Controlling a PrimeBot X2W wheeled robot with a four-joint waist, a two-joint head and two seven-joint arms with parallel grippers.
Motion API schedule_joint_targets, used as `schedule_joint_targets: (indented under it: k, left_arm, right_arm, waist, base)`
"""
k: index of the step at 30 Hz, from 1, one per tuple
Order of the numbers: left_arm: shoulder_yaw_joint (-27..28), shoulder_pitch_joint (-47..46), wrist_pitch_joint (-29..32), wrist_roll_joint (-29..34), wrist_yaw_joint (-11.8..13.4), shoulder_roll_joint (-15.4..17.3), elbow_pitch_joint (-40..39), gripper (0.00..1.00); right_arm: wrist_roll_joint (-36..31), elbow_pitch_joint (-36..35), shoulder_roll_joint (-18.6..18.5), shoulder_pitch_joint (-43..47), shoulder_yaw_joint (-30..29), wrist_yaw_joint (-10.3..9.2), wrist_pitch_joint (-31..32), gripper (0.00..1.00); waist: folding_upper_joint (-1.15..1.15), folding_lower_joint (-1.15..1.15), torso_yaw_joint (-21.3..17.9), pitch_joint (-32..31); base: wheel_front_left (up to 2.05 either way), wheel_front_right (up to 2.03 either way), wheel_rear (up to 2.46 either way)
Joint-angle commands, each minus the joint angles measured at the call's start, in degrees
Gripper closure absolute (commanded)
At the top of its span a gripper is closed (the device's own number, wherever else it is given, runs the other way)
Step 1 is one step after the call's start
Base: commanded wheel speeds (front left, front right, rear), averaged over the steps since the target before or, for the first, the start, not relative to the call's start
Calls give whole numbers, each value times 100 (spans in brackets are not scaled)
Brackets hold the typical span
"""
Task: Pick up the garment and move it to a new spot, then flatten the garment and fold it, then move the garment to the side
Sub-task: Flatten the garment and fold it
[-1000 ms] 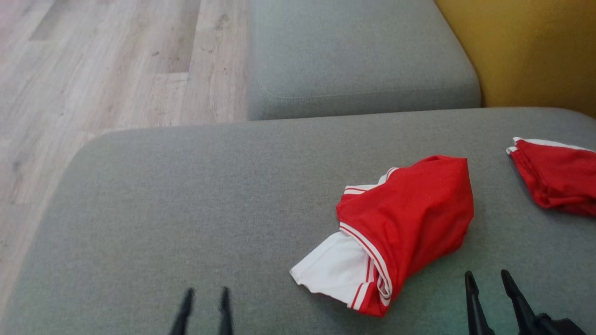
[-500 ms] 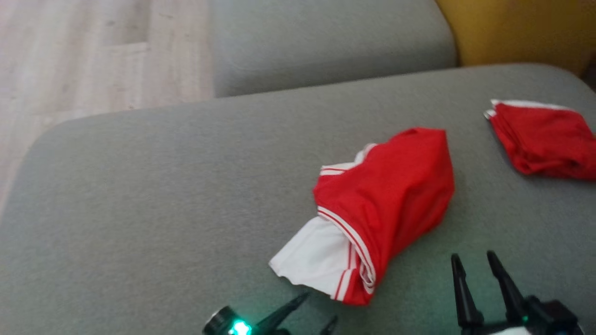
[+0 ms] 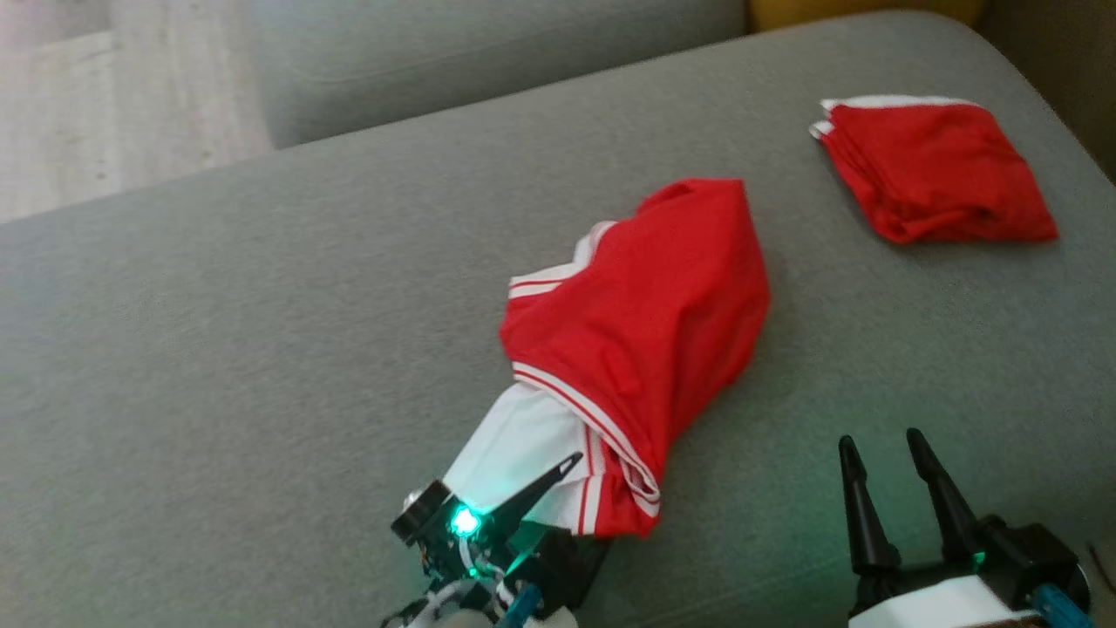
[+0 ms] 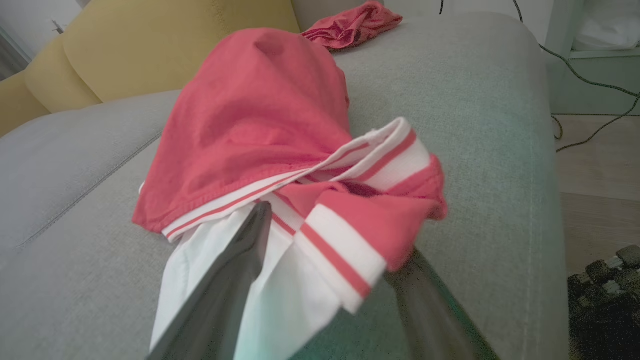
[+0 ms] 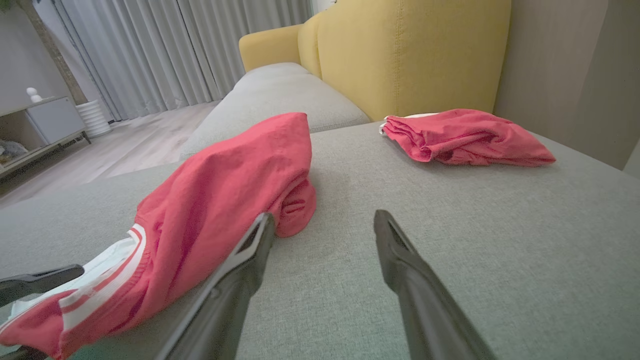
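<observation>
The garment is a crumpled red piece with white striped trim and a white end, lying mid-cushion on the grey sofa. My left gripper is open at its near white end. In the left wrist view one finger lies over the white cloth and the other under the striped hem of the garment, with the left gripper not closed on it. My right gripper stands open over bare cushion to the right of the garment. The right wrist view has the right gripper just short of the garment.
A second red garment lies folded at the far right of the cushion, near the sofa's edge. A yellow backrest rises behind it. Another grey cushion and wooden floor lie at the far left.
The head camera has tilted and turned, shifting the whole picture. My left gripper has swung right and turned, and its open fingers now straddle the garment's white end. The right gripper stays open.
</observation>
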Motion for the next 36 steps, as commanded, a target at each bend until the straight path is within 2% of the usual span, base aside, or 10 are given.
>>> schedule_joint_targets:
  k: [1, 5, 6, 7, 13, 17, 22, 29, 32, 36]
  left_arm:
    - [95, -246, -29, 11, 58, -23, -88, 0]
    - [-102, -563, -29, -116, 78, -23, -29, 4]
    - [-155, -620, -29, -192, 15, -23, -78, 60]
    - [-208, -673, -29, -292, -68, -23, -202, 100]
    - [-360, -1318, -29, -1088, -483, -23, -1070, 100]
    - [-54, -2340, -29, -1851, -550, -23, -1424, 100]
    - [634, -3906, -29, -2879, -464, -23, -1404, 100]
    - [1528, -5128, -29, -3795, -218, -23, -868, 100]
    - [1667, -4874, -29, -3897, -137, -14, -381, 100]
    - [1691, -4000, -29, -4019, -284, 176, 254, 100]
  right_arm:
    - [37, -144, -109, -212, 151, -4, -23, 0]
    - [55, -116, -108, -306, 238, -4, -23, 0]
    - [57, -113, -100, -318, 239, -4, -23, 0]
    - [59, -109, -91, -326, 240, -4, -23, 0]
    - [74, -2, -48, -396, 391, -4, -23, 0]
    - [99, 60, 6, -461, 488, -4, -23, 0]
    - [116, 94, 54, -423, 537, -4, -23, 0]
    - [108, 68, 90, -282, 374, -4, -23, 0]
    - [88, 34, 98, -290, 327, -4, -23, 0]
    - [84, -17, 107, -337, 285, -4, -23, 0]
  waist:
    - [0, -1, -133, 94]
    - [0, -1, -347, 171]
    - [0, -1, -400, 178]
    - [0, -1, -452, 181]
    - [0, -1, -852, 153]
    - [0, -1, -1126, 112]
    - [0, -1, -1259, 20]
    - [0, -1, -782, -61]
    - [0, -1, -509, -60]
    - [0, -1, -213, 28]
  base:
    - [0, 0, 0]
    - [0, 0, 0]
    - [0, 0, 0]
    - [0, 0, 0]
    - [0, 0, 0]
    - [0, 0, 0]
    - [0, 0, 0]
    - [0, 0, 0]
    - [0, 0, 0]
    - [0, 0, 0]
